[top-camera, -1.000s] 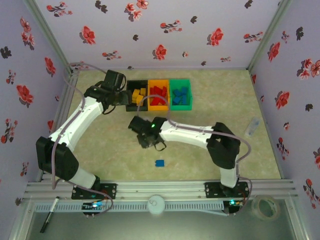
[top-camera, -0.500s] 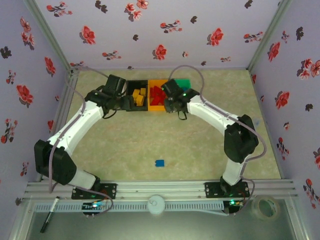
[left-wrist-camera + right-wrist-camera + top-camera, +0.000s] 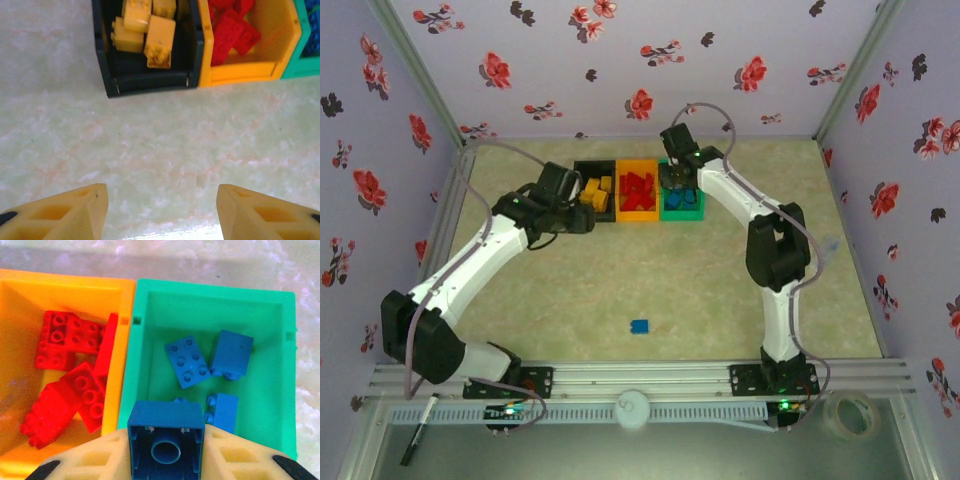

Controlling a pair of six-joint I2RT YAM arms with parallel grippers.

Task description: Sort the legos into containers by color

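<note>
Three joined containers stand at the back: black (image 3: 578, 190) with yellow legos (image 3: 145, 27), orange (image 3: 638, 212) with red legos (image 3: 70, 370), green (image 3: 682, 211) with blue legos (image 3: 187, 361). My right gripper (image 3: 166, 450) is shut on a blue lego (image 3: 166, 440), hollow underside toward the camera, held over the green container (image 3: 270, 310). My left gripper (image 3: 162, 212) is open with nothing between its fingers, high over the table just in front of the black container (image 3: 145, 85). One blue lego (image 3: 640, 326) lies alone on the table near the front.
Floral walls close in the table on three sides. A marker (image 3: 417, 430) and a tape roll (image 3: 850, 413) lie on the ledge below the front rail (image 3: 640, 378). A small clear item (image 3: 827, 250) rests near the right wall.
My right arm swung from the table's middle up and back to the green container, carrying the blue lego. The left gripper shifted slightly toward the front, in front of the black container.
</note>
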